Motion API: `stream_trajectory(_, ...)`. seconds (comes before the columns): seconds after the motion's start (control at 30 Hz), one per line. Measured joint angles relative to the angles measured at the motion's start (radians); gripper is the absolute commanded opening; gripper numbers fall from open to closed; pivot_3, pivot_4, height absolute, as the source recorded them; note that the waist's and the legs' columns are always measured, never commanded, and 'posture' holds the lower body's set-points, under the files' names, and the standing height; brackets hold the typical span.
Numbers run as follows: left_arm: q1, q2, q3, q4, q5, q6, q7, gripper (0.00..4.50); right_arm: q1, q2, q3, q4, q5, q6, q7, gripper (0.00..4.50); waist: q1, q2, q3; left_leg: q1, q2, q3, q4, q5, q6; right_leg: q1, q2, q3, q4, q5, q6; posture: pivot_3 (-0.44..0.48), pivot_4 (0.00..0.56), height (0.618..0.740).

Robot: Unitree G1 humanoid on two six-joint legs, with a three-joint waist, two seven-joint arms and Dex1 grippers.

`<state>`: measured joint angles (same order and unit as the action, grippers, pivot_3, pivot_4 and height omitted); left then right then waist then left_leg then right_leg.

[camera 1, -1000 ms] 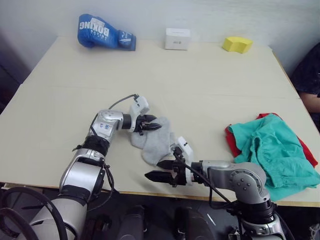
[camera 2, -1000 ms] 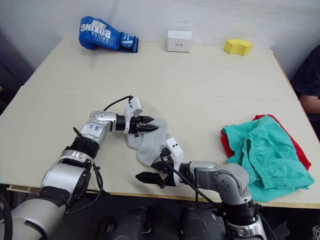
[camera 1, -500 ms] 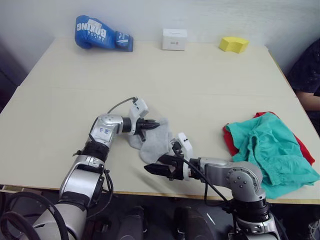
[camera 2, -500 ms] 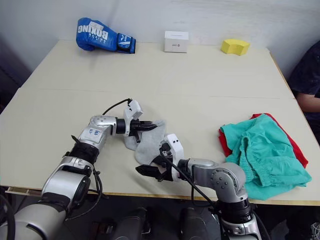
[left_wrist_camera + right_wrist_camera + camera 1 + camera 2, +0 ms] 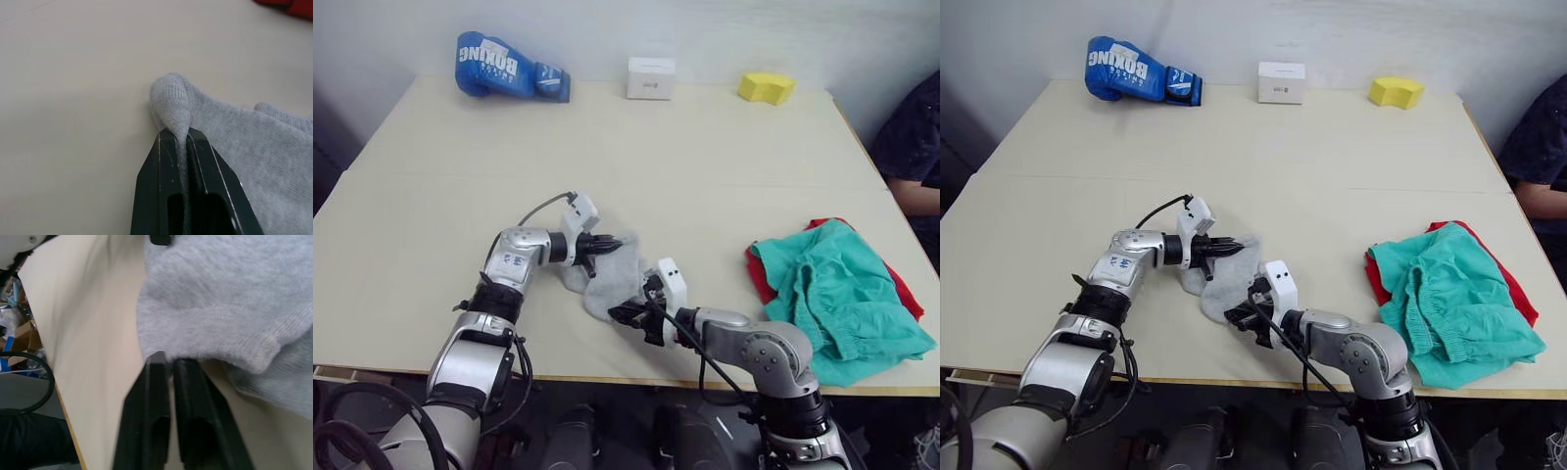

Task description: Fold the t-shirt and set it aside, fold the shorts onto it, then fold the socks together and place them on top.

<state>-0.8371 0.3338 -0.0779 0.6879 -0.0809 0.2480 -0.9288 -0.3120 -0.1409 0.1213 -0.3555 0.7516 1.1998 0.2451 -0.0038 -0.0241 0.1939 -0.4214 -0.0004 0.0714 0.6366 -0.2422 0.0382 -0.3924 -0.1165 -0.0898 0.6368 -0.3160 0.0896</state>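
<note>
The light grey socks (image 5: 619,276) lie bunched together near the table's front middle. My left gripper (image 5: 605,244) is shut on a raised fold at their far end, and the cloth shows pinched between its fingers (image 5: 161,161). My right gripper (image 5: 620,315) is shut, its tips (image 5: 157,361) touching the socks' (image 5: 220,298) near edge; no cloth shows between them. The teal-green shorts (image 5: 832,294) lie crumpled at the right on top of the red t-shirt (image 5: 759,284), which peeks out at both sides.
Along the table's far edge sit a blue boxing glove (image 5: 509,67), a white box (image 5: 651,76) and a yellow block (image 5: 766,88). A person's dark sleeve (image 5: 913,137) shows at the right. The table's front edge (image 5: 558,372) runs just below my right gripper.
My right gripper has moved forward from the table's front edge to the socks and shut. My left gripper has closed on the sock fold. The camera has shifted slightly.
</note>
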Motion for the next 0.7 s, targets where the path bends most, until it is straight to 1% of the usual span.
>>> stream_trajectory(0.2, 0.069, 0.023, 0.036, -0.163, -0.039, 0.067, 0.017, 0.0, 0.021, -0.011, -0.072, -0.001, 0.074, 0.03, 0.047, 0.01, 0.003, -0.001, 0.0, 0.0, 0.0, 0.0, -0.002, 0.0, 0.0, 0.0, -0.001, 0.001, -0.002, 0.0, 0.0, 0.0, 0.15, 0.74)
stream_trajectory(0.23, 0.089, 0.023, 0.048, -0.212, -0.056, 0.089, 0.019, 0.0, 0.02, -0.033, -0.078, -0.003, 0.095, 0.046, 0.072, 0.01, 0.003, -0.001, 0.0, -0.001, -0.001, 0.0, -0.003, 0.0, 0.0, 0.0, -0.002, 0.001, -0.002, 0.0, 0.0, 0.0, 0.15, 0.74)
stream_trajectory(0.33, 0.152, 0.034, 0.073, -0.37, -0.111, 0.134, 0.021, 0.0, 0.002, -0.15, -0.077, -0.015, 0.147, 0.096, 0.166, 0.01, 0.001, 0.0, 0.0, -0.001, -0.001, 0.0, -0.004, -0.001, 0.0, 0.0, -0.002, 0.002, -0.004, 0.0, 0.0, 0.0, 0.15, 0.74)
stream_trajectory(0.43, 0.22, 0.068, 0.094, -0.536, -0.145, 0.202, 0.049, 0.0, -0.091, -0.263, -0.105, 0.003, 0.164, 0.107, 0.251, 0.01, -0.007, 0.0, 0.0, -0.001, 0.0, 0.001, -0.005, -0.001, 0.0, 0.0, -0.001, 0.002, -0.007, 0.0, 0.0, 0.0, 0.15, 0.74)
stream_trajectory(0.57, 0.314, 0.089, 0.135, -0.719, -0.171, 0.296, 0.129, 0.0, -0.193, -0.35, -0.105, 0.091, 0.163, 0.098, 0.352, 0.01, -0.007, 0.0, 0.0, 0.0, 0.001, 0.0, -0.006, 0.0, -0.001, 0.0, 0.0, 0.002, -0.007, 0.0, 0.0, 0.0, 0.15, 0.74)
stream_trajectory(0.63, 0.414, 0.077, 0.16, -0.835, -0.181, 0.347, 0.201, 0.0, -0.26, -0.4, -0.084, 0.177, 0.138, 0.08, 0.421, 0.01, -0.014, 0.001, 0.001, 0.0, 0.0, 0.001, -0.006, -0.001, -0.001, 0.0, 0.0, 0.003, -0.008, 0.0, 0.0, 0.0, 0.15, 0.74)
stream_trajectory(0.7, 0.485, 0.056, 0.168, -0.899, -0.194, 0.388, 0.25, 0.0, -0.31, -0.434, -0.076, 0.242, 0.108, 0.052, 0.471, 0.01, -0.01, 0.001, 0.001, -0.001, 0.0, 0.001, -0.005, -0.001, 0.0, 0.0, 0.0, 0.003, -0.008, 0.0, 0.0, 0.0, 0.15, 0.74)
